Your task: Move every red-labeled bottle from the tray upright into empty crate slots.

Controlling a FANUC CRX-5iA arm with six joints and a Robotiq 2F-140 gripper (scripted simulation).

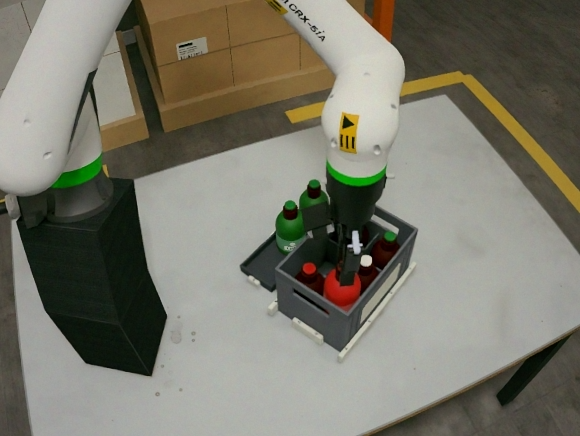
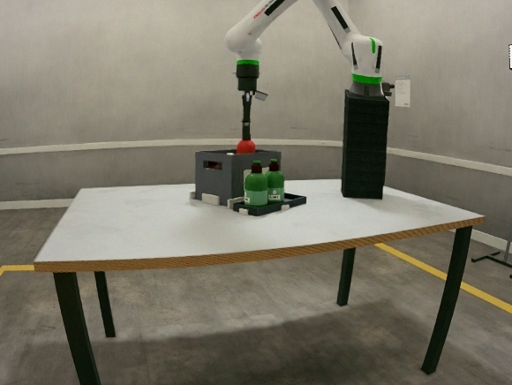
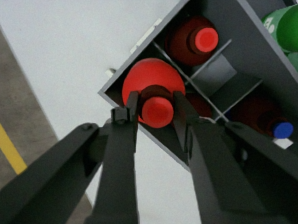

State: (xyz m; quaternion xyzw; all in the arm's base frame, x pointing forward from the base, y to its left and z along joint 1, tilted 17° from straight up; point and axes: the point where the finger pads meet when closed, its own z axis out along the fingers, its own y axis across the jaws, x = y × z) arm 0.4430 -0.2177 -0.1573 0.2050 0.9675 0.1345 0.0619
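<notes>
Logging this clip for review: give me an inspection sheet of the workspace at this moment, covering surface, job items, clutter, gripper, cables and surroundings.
Surface: white table, small stains near the robot pedestal.
Job's things: red bottle partly lowered into a corner slot of the grey crate; two green bottles upright on the dark tray; dark bottles with red, white and green caps in other slots.
Clutter: nothing seen.
Grippers: gripper shut on the red bottle's neck.
Cables: nothing seen.
Surroundings: cardboard boxes, yellow floor line.
</notes>
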